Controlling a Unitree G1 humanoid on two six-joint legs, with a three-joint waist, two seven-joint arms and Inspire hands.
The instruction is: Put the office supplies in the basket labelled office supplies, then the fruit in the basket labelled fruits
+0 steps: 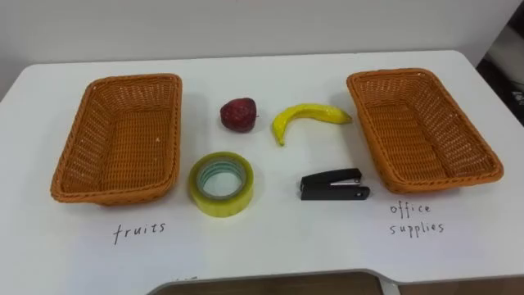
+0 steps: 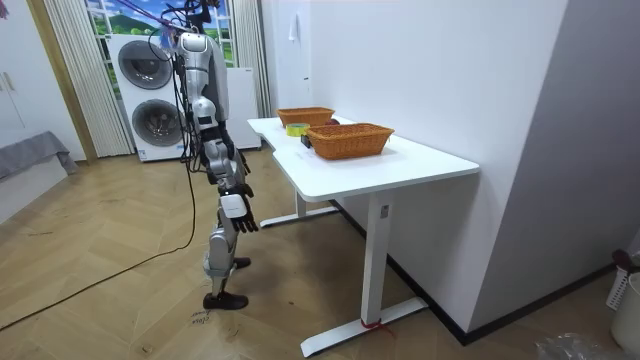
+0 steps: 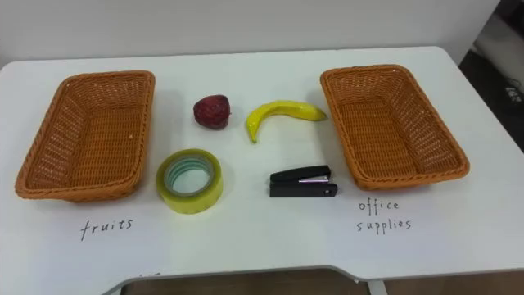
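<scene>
Now, nothing is sorted yet on the counter (image 1: 270, 246). Both baskets sit empty, the fruits basket (image 1: 123, 139) toward the left edge and the office supplies basket (image 1: 417, 123) toward the right edge. Between them, nearer the far edge, lie a red fruit (image 1: 237, 114) and a banana (image 1: 307, 115). Nearer the front edge sit a tape roll (image 1: 223, 205) and a black stapler (image 1: 332, 185). The robot stands just off the front edge with its right hand (image 2: 240, 212) hanging low, and its grip is open and empty. The banana looks light and firm, best taken mid-curve. The round fruit may roll, so wrapping it from above suits. The tape looks stiff, so pinch its wall. The stapler seems slim and denser, so grip its long sides.
</scene>
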